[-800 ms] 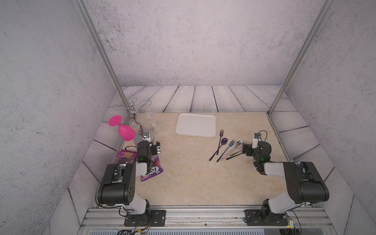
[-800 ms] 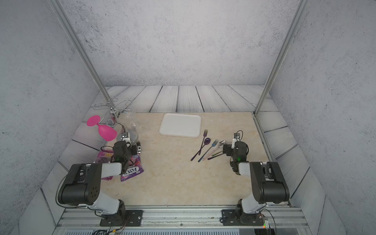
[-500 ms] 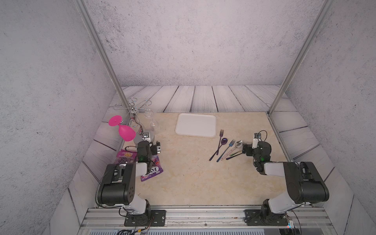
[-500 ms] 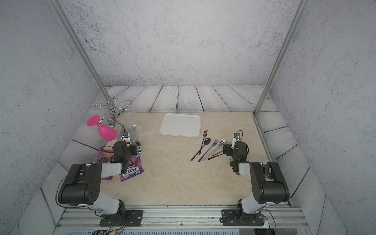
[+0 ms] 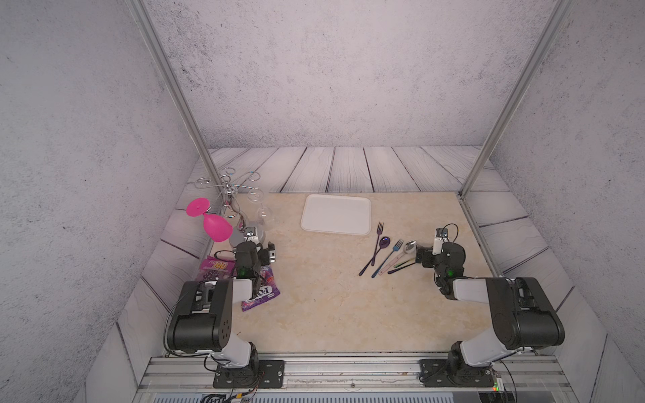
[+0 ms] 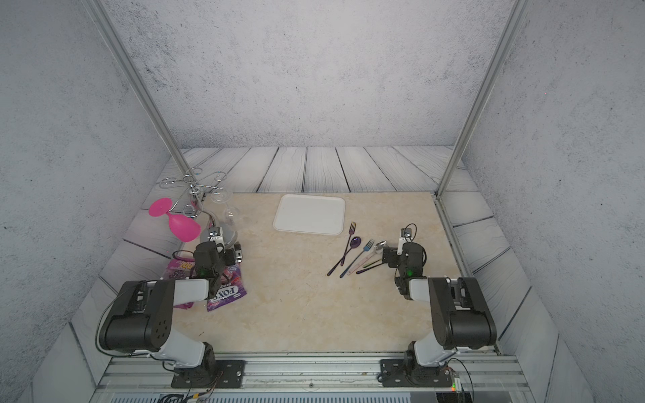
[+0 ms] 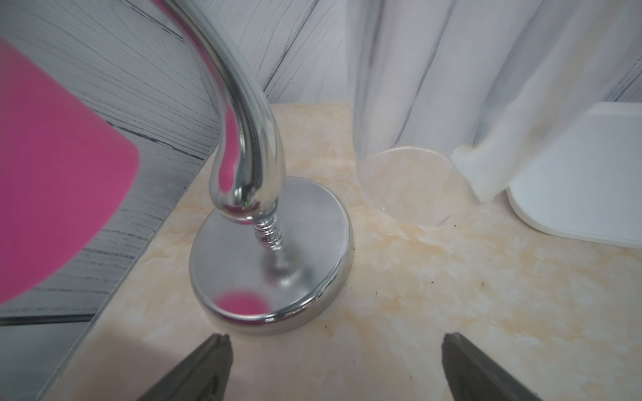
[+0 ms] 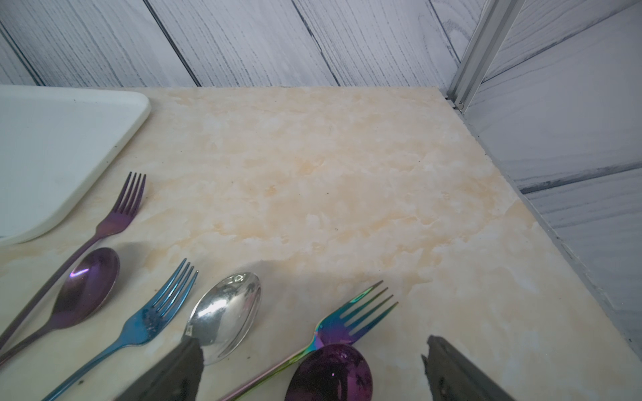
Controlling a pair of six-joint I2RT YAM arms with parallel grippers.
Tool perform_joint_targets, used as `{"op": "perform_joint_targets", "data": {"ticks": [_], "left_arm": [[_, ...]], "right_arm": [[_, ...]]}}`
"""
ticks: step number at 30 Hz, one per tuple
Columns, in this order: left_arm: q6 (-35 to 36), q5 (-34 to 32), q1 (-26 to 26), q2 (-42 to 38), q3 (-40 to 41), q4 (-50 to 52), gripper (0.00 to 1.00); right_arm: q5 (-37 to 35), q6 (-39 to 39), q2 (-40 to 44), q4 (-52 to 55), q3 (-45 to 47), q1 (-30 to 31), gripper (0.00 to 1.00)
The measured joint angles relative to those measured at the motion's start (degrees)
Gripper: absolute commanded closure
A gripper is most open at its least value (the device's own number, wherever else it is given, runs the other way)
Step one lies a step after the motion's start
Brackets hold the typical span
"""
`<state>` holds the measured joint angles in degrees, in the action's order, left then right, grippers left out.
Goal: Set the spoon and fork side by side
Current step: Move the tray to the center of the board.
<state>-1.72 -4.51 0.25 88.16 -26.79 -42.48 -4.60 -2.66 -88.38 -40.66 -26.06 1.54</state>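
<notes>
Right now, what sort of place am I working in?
Probably a lab robot cell staged as a dining table: aluminium frame posts around a marble-look tabletop, with cutlery, a white tray and a wine-glass rack.

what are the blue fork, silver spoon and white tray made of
Slim blue fork: likely metal with glossy tinted coating; it glints. Shiny silver spoon: polished metal, probably steel; mirror-like reflections in its bowl. White rectangular tray: probably matte plastic; dull, smooth, rounded rim.

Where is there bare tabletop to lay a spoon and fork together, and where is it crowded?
Bare: the middle between the snack bags and the cutlery row, in front of the white tray. Crowded: around the glass rack and under the right claw.
</notes>
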Motion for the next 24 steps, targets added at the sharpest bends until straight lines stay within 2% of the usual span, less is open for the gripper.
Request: {"op": "perform_joint_targets", "data": {"ticks": [6,10,13,16,20,24], "left_arm": [[-0.4,-1.0,0.0,-0.4,0.0,0.4,0.0],[-2.3,-5.6,0.0,-6.8,-2.7,11.5,0.0],[-6.6,-10.4,0.0,-12.8,-6.5,18.8,0.01],[-14.6,-14.1,0.0,-18.4,-8.0,25.9,0.0],[-31.6,-17.4,0.0,-22.4,-8.8,40.5,0.0],[-43.6,-15.4,0.0,-23.5,-11.0,54.8,0.01]], "right_arm": [[-0.1,0.0,0.0,0.2,0.0,0.0,0.01],[-1.6,-0.5,2.3,7.8,-3.4,0.0,0.01],[-3.1,-2.1,5.8,16.3,-9.2,0.0,0.01],[-3.5,-4.7,8.5,22.6,-14.4,0.0,0.02],[-0.2,-9.9,9.7,31.9,-19.8,0.0,0.13],[6.1,-14.4,7.6,41.6,-25.8,1.1,0.21]]}}
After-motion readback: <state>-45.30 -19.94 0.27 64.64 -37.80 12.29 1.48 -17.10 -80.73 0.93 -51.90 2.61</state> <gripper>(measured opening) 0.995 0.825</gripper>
